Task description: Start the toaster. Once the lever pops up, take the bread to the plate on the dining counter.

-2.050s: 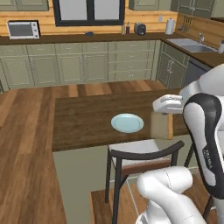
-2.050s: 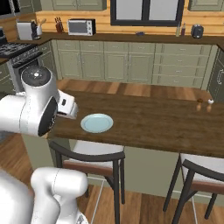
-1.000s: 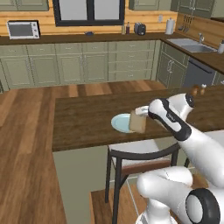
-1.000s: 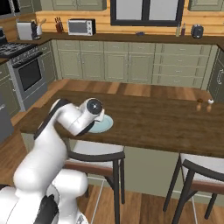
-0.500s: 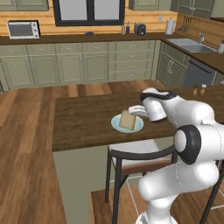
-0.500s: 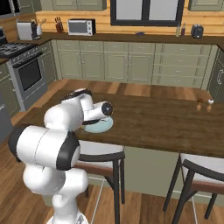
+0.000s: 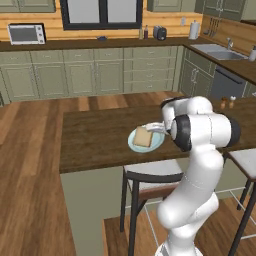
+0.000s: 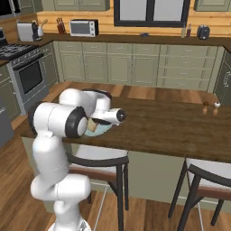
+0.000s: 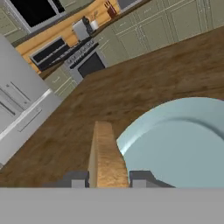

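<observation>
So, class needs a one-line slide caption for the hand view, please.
End effector holds the square golden-brown toast slice edge-on beside the round pale bluish-white plate on the dark brown wood-grain counter.

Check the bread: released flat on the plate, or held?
Held: the pincer grips the bread edge-on, over the plate.

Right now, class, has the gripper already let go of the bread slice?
No. In the hand view the gripper has a fingertip on each side of the bread, above the plate.
</observation>
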